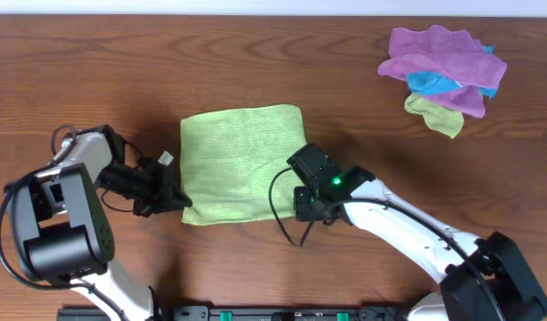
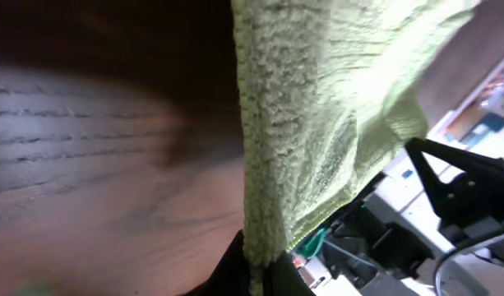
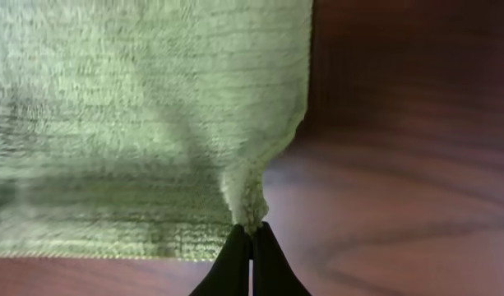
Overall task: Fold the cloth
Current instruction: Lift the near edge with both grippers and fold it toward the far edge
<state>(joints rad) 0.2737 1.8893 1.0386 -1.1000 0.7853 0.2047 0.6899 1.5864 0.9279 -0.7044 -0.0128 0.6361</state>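
Right gripper (image 3: 252, 240) pinching cloth (image 3: 136, 107), left gripper (image 2: 261, 265) likewise

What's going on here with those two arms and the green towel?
Two robot arms are working on the lime-green cloth, which lies spread on the wooden table. The left gripper is shut on its near-left corner and the right gripper has pinched the near-right corner, which bunches up at the fingertips. It looks like the start of a fold. A pile of purple, blue and light green cloths sits untouched at the far right.
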